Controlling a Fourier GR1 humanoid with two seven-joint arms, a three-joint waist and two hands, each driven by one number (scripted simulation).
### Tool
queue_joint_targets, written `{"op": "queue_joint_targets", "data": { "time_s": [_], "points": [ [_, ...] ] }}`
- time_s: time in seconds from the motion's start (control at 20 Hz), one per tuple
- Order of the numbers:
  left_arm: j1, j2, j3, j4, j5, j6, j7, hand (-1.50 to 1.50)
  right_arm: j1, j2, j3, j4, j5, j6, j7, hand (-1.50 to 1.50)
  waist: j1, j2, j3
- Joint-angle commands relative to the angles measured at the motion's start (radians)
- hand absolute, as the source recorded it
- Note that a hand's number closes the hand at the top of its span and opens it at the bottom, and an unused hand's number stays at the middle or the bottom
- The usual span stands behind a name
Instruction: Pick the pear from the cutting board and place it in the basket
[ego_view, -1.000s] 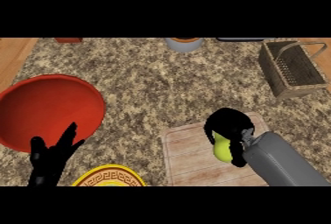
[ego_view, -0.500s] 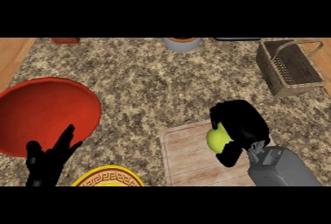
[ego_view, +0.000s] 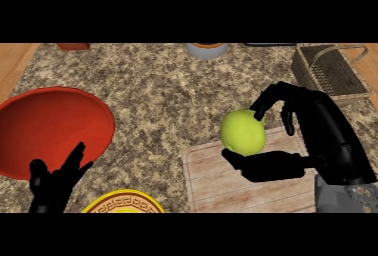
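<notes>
Higher in frame than half a second ago, the right hand (ego_view: 319, 127) and pear (ego_view: 244, 131) stand over the cutting board's (ego_view: 221, 185) upper edge. Its fingers (ego_view: 267, 102) and thumb are clamped on the pear. The basket (ego_view: 332, 67) sits upper right, apart. The left hand (ego_view: 50, 182) rests lower left, fingers straight.

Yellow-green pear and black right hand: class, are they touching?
Touching. The head view shows the black right hand pinching the yellow-green pear between thumb and fingers.
</notes>
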Motion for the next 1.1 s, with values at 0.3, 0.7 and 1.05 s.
{"op": "queue_joint_targets", "data": {
  "time_s": [0.3, 0.7, 1.05],
  "points": [
    [0.006, -0.041, -0.028, 0.083, -0.021, -0.01, 0.001, 0.0, -0.415, -0.155, -0.394, -0.06, -0.174, 0.129, 0.346, 1.5, 0.026, 0.011, -0.012],
    [-0.014, -0.035, -0.016, 0.082, -0.035, -0.011, 0.019, 0.0, -0.655, -0.398, -0.599, 0.273, -0.292, 0.148, 0.318, 1.5, 0.036, 0.015, -0.011],
    [0.001, -0.029, -0.003, 0.086, -0.025, -0.053, -0.008, 0.0, -0.63, -0.524, -0.611, 0.546, -0.245, 0.118, 0.083, 1.5, 0.051, 0.021, -0.01]
  ]
}}
